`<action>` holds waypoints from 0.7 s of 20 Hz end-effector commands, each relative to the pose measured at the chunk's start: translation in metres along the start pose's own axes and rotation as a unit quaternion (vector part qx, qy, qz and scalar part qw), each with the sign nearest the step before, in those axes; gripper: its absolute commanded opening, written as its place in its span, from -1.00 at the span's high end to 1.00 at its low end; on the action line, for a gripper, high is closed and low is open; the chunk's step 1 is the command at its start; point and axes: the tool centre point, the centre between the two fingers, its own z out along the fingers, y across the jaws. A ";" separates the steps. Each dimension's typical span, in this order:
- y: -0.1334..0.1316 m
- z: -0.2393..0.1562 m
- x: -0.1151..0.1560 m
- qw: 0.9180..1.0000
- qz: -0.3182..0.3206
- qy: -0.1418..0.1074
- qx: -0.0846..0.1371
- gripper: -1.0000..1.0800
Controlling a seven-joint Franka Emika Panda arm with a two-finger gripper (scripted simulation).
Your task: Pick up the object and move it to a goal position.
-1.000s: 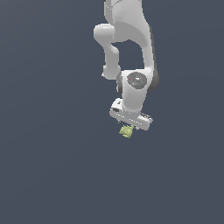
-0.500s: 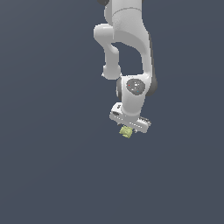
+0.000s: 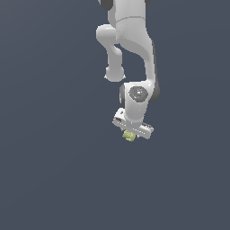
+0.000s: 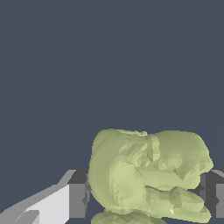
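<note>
The object [image 3: 129,136] is a small lumpy yellow-green item just under the white gripper [image 3: 130,134] of the arm in the exterior view. In the wrist view the object [image 4: 148,175] fills the space between the two dark finger pads [image 4: 78,199], which stand on both its sides. The gripper is open around the object. The arm hangs down from the top of the exterior view with the hand pointing downward. No goal marker shows in either view.
A plain dark blue-grey surface [image 3: 54,170] fills the background in both views. Nothing else shows.
The arm and hand have shifted slightly downward with the object between the fingers. The gripper's opening has not changed.
</note>
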 end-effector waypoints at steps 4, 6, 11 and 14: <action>0.000 0.001 0.000 1.000 0.000 0.000 0.000 1.00; 0.000 0.001 0.000 1.000 0.000 0.000 0.000 1.00; 0.000 -0.003 0.001 1.000 0.000 0.001 0.000 1.00; 0.000 -0.011 0.004 1.000 0.000 0.001 0.000 1.00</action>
